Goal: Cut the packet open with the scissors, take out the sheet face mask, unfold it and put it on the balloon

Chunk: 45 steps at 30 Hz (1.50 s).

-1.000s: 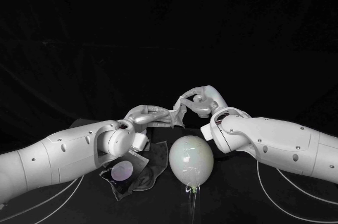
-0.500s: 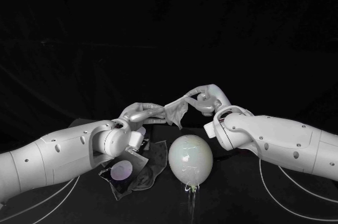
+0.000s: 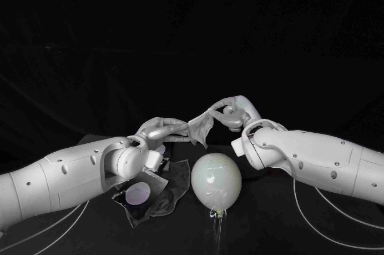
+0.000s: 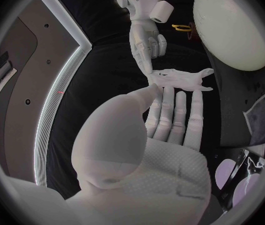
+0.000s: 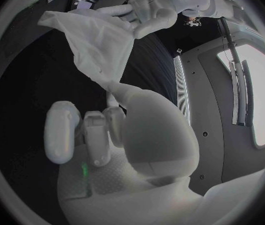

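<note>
Left hand (image 3: pixel 164 130) has drawn away from right hand (image 3: pixel 228 113); both pinch the sheet face mask (image 3: pixel 200 127), spread beyond the balloon (image 3: pixel 217 180).

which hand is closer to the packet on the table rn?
Left. The left hand grips the sheet mask above and behind the packet, on its side of the balloon; the right hand pinches the mask's other end farther off, past the balloon.

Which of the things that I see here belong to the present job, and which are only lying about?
Belong to the job:
- sheet face mask, held between the left hand and the right hand
- balloon
- packet, beside the balloon

Only lying about:
- thin white cables hanging from the robot's arms
</note>
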Motion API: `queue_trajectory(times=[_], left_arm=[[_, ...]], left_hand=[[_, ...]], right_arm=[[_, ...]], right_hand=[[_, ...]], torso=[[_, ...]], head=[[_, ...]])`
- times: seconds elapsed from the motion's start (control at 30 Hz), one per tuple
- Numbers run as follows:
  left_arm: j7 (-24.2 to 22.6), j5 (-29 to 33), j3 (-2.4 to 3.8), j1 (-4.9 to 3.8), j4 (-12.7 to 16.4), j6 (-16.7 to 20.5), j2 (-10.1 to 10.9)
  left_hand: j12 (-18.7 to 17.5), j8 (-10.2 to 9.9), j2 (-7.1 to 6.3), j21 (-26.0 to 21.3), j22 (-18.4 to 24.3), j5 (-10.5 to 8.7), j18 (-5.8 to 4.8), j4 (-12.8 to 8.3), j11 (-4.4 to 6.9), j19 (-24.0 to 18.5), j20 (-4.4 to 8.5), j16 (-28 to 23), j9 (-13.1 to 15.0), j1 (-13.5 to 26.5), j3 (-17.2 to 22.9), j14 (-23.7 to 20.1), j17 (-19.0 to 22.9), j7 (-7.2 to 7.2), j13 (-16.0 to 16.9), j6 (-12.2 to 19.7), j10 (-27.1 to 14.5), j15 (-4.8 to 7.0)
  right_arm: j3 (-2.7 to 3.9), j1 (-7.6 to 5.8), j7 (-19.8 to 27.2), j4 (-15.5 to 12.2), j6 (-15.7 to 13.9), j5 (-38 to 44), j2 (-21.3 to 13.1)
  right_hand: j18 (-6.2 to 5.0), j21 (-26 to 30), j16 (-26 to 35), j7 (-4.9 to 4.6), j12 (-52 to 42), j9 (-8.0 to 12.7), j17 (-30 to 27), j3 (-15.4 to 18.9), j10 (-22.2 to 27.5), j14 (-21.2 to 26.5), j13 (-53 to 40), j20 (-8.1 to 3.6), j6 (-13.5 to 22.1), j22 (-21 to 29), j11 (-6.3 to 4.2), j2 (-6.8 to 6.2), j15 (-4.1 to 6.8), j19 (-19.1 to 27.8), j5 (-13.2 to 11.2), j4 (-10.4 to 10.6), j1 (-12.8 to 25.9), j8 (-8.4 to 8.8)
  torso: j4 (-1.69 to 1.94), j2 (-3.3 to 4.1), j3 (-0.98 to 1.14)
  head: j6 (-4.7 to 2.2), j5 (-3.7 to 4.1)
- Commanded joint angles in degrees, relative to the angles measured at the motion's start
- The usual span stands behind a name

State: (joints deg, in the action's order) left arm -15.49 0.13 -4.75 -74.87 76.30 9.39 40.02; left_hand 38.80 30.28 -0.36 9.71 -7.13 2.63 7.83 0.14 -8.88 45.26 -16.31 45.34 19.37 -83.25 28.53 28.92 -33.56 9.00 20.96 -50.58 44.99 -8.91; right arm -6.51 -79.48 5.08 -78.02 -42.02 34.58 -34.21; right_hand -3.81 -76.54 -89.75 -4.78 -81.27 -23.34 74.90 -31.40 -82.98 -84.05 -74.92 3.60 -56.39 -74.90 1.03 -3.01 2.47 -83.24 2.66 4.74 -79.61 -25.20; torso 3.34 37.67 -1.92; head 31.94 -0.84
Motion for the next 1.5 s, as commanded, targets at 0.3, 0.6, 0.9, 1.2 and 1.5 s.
queue_trajectory(times=[0.3,0.6,0.9,1.2,1.5], left_arm=[[-1.95,-0.61,0.13,-0.03,0.36,-0.06,-0.21],[-4.67,2.53,0.13,-0.03,0.61,-2.19,-0.2],[-5.82,4.23,0.14,-0.03,0.75,-1.62,-0.09],[-5.35,5.43,0.15,-0.04,0.64,1.54,-0.1],[-5.11,5.99,0.15,-0.04,0.75,2.92,-0.14]], left_hand=[[2.86,-0.13,0.51,-0.28,-0.25,0.15,-2.31,-0.16,-2.46,-2.97,0.07,5.77,11.14,1.43,2.03,-9.15,-2.31,0.77,1.39,0.85,-9.3,-2.17],[-4.7,0.29,-0.37,1.25,-1.38,0.1,-2.16,0.31,-0.41,-3.12,0.26,4.22,14.9,2.55,6.45,-4.35,3.42,1.51,-6.84,2.02,0.89,-0.55],[-11.75,0.42,-0.41,3.14,-2.63,0.05,-1.25,0.74,0.52,-2.74,0.49,0.97,18.87,3.22,8.45,2.02,9.25,1.5,-12.39,3.37,8.7,0.56],[-24.6,1.68,-0.98,6.29,-3.84,0.19,2.48,1.34,0.49,1.14,0.84,-15.06,24.18,3.75,10.85,17.87,20.55,1.98,-17.4,5.58,15.37,1.67],[-27.66,2.01,-0.38,8.14,-4.52,0.15,2.58,1.15,0.6,3.32,1.94,-18.94,25.78,3.66,10.57,21.88,22.17,2.24,-17.33,6.34,17.97,2.05]], right_arm=[[0.05,-0.1,-1.31,-0.11,2.63,2.01,0.14],[-0.05,-0.19,-3.95,2.46,3.69,3.99,1.52],[-0.21,-0.22,-5.23,5.77,5.26,4.77,3.27],[-0.31,-0.22,-4.55,6.53,6.4,3.76,3.74],[-0.39,-0.22,-3.81,5.94,9.35,2.4,3.01]], right_hand=[[0.9,-0.18,-0.25,-0.06,-0.09,-3.62,15.1,-0.28,-2.16,-5.95,-7.99,-0.15,-0.32,-11.26,-0.52,0.46,0.37,-0.23,0.13,0.02,0.19,-0.89],[0.42,2.13,-0.25,-0.27,1.72,-3.71,15.1,-1.01,-1.11,-5.95,-6.62,-0.1,0.45,-10.57,-0.36,0.54,0.26,0.96,0.12,-0.17,0.84,-0.99],[0.11,3.67,-0.25,-0.39,3.03,-3.81,15.1,-1.37,-0.38,-5.95,-5.67,-0.02,0.95,-10.12,-0.25,0.35,0.16,1.75,0.12,-0.41,1.4,-1.16],[-0.76,8.03,0.09,-0.77,7.42,-3.86,14.45,-1.69,2.15,-5.71,-2.43,0.15,2.39,-8.83,0.05,-0.19,-0.05,4.01,0.09,-1.01,2.01,-1.09],[-3.77,29.92,8.82,-5.87,30.02,-0.01,0.97,2.71,19.78,1.86,13.86,2.95,13.46,-2.1,4.71,-5.44,-4.07,16.83,0.04,0.48,5.83,7.15]], torso=[[0.0,-0.06,0.04],[-0.01,-0.02,0.01],[0.09,0.04,0.0],[0.04,-0.02,0.0],[0.01,0.0,0.03]], head=[[0.03,0.03],[-0.2,0.09],[-0.26,0.18],[-0.13,0.08],[-0.27,-0.03]])
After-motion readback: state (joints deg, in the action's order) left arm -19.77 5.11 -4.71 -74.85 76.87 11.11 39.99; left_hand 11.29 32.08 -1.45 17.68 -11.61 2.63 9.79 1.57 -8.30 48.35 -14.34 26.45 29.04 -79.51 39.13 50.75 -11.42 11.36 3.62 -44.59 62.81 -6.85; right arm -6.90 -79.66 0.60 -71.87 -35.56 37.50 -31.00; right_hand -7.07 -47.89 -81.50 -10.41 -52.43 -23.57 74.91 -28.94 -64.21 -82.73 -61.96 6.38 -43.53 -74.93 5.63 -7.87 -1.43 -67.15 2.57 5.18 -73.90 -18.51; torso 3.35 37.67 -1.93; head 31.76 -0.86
